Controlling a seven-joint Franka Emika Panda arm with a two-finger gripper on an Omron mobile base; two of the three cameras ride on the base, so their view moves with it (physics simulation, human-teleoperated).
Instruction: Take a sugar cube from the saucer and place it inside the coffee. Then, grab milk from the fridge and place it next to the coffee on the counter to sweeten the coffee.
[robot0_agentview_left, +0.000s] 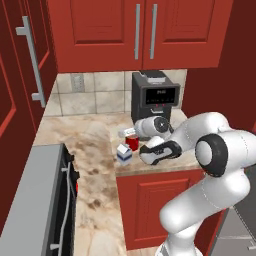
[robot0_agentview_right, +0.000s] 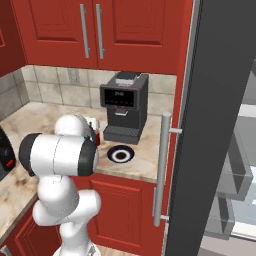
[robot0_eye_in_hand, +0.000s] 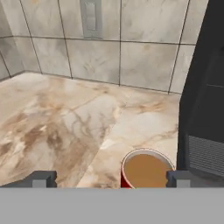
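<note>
Milk set down beside the coffee, gripper free.

The gripper stands wide open, holding nothing; the coffee sits just beyond its 2 fingertips, the milk just below-left. The carton likely handles light, slightly crushable; its flat sides suit gripping.

From my seat, a black coffee machine stands at twelve o'clock against the tiled backsplash. Red upper cabinets with grey bar handles hang above it. A wall outlet sits at eleven o'clock in the tiles.
</note>
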